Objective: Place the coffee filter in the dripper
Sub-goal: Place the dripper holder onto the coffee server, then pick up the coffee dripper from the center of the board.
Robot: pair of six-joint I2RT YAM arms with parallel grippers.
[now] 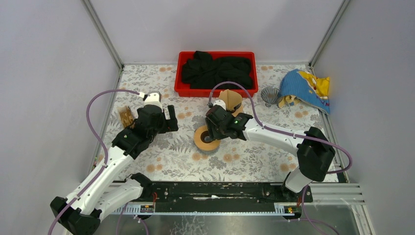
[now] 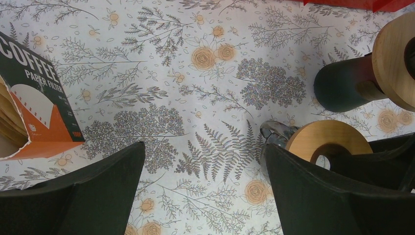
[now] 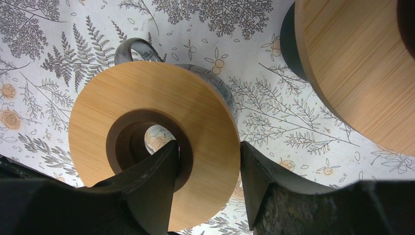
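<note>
The dripper point(image 1: 206, 138), glass with a wide wooden ring, lies in the middle of the table. It also shows in the right wrist view point(image 3: 147, 98) and the left wrist view point(image 2: 328, 139). My right gripper point(image 1: 213, 133) point(image 3: 208, 147) straddles the wooden ring, with one finger in the centre hole and the other against the outer rim. The box of brown paper coffee filters point(image 1: 126, 116) point(image 2: 34, 112) stands open at the left. My left gripper point(image 1: 169, 119) point(image 2: 205, 152) is open and empty over bare cloth between the box and the dripper.
A second wooden disc on a dark cylinder point(image 1: 230, 100) point(image 3: 352, 63) stands just behind the dripper. A red tray point(image 1: 183, 90) of black cloth is at the back. A grey fluted cone point(image 1: 270, 95) and a blue and yellow bag point(image 1: 306, 88) lie back right.
</note>
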